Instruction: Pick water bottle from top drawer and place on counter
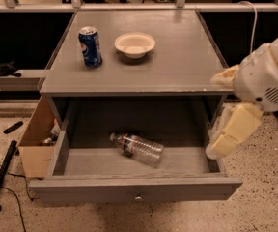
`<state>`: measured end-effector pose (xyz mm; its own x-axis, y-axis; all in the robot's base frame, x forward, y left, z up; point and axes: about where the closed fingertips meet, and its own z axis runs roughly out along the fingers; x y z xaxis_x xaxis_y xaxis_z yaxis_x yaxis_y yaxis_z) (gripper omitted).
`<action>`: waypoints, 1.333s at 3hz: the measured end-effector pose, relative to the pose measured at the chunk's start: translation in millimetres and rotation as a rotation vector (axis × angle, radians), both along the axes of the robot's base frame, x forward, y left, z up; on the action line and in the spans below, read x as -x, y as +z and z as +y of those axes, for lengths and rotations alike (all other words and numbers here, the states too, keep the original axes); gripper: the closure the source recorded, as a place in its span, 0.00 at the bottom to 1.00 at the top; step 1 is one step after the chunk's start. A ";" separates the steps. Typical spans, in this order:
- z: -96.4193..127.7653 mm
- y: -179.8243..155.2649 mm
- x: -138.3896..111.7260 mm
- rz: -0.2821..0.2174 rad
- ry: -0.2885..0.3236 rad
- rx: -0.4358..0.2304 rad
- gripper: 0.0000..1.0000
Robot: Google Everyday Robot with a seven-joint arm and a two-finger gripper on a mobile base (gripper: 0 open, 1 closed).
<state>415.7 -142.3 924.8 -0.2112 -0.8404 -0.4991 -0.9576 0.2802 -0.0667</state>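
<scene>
The water bottle (138, 147) lies on its side in the open top drawer (134, 190), white cap pointing left, dark label band near the neck. The drawer is pulled out, its small round knob (138, 196) centred on the front panel. The counter (177, 57) is the flat grey top of the cabinet. My gripper (229, 132) hangs on the cream arm at the right, over the drawer's right wall, well to the right of the bottle and apart from it.
A blue soda can (90, 46) stands on the counter's left, a cream bowl near its middle. A cardboard box (35, 141) sits on the floor left of the cabinet. A black pole (1, 175) and cables lie on the speckled floor at far left.
</scene>
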 end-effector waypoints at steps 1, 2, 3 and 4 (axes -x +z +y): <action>20.1 -29.8 7.3 0.050 -0.014 -0.056 0.00; 33.0 -63.6 11.4 0.099 -0.051 -0.063 0.00; 47.6 -96.4 5.7 0.154 -0.101 -0.069 0.00; 47.6 -96.4 5.7 0.154 -0.101 -0.069 0.00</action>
